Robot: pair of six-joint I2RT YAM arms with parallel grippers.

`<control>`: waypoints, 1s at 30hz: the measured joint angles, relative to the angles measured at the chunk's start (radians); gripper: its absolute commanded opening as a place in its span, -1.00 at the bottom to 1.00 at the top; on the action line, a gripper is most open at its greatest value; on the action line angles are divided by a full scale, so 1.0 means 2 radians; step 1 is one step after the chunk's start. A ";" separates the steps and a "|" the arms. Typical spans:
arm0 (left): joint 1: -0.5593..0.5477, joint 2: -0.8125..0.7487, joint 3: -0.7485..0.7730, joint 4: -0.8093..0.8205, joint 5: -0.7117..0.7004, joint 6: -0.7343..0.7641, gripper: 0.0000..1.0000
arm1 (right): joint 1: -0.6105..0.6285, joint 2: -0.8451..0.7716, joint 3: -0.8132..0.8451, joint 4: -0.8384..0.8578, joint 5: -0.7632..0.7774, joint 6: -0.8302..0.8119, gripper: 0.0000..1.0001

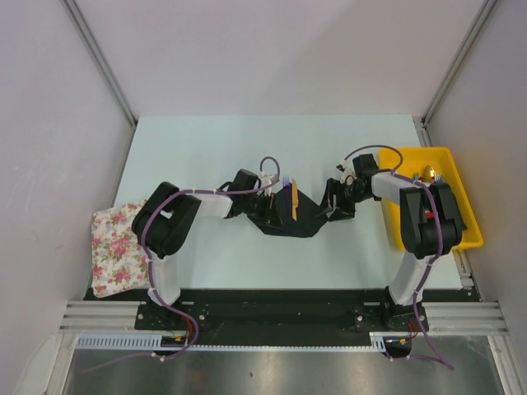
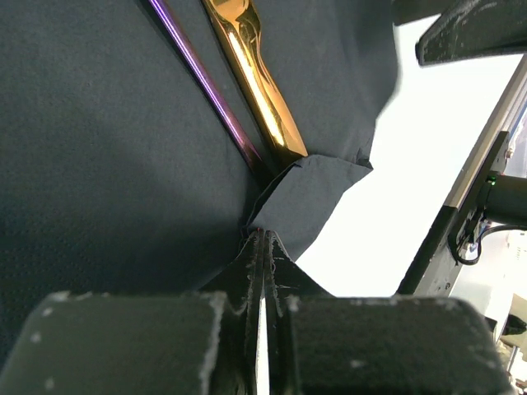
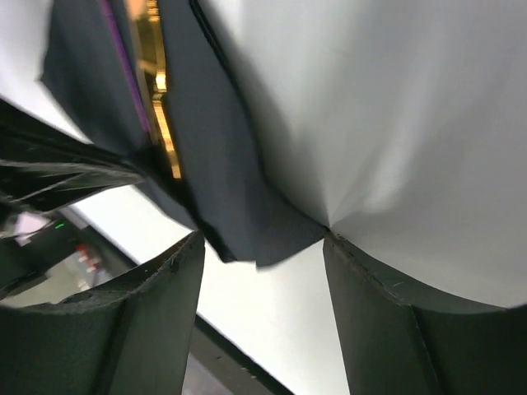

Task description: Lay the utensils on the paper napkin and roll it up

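Observation:
The black paper napkin (image 1: 288, 220) lies crumpled mid-table between my two grippers. On it rest the utensils (image 1: 293, 200): a gold-orange handle (image 2: 257, 82) and a thin purple one (image 2: 206, 86) lie side by side across the sheet. My left gripper (image 2: 262, 237) is shut, pinching a folded-over edge of the napkin (image 2: 99, 181) just below the handles' ends. My right gripper (image 3: 262, 247) stands open at the napkin's opposite side. A loose corner of the napkin (image 3: 247, 222) hangs between its fingers (image 3: 156, 313), touching the right-hand one.
A yellow bin (image 1: 465, 226) holding gold cutlery sits at the right edge, beside the right arm. A floral pink-white cloth (image 1: 115, 247) lies at the left edge near the left arm's base. Grey walls enclose the table on three sides.

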 measured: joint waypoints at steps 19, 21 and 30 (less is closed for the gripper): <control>0.000 0.001 0.000 0.001 0.001 0.000 -0.98 | 0.017 0.028 -0.036 0.118 -0.171 0.092 0.21; 0.000 0.001 0.000 0.001 0.001 0.000 -0.98 | 0.019 0.016 -0.041 0.128 -0.174 0.100 0.22; 0.000 0.001 0.000 0.001 0.001 -0.002 -0.98 | 0.034 -0.008 -0.045 0.139 -0.169 0.111 0.49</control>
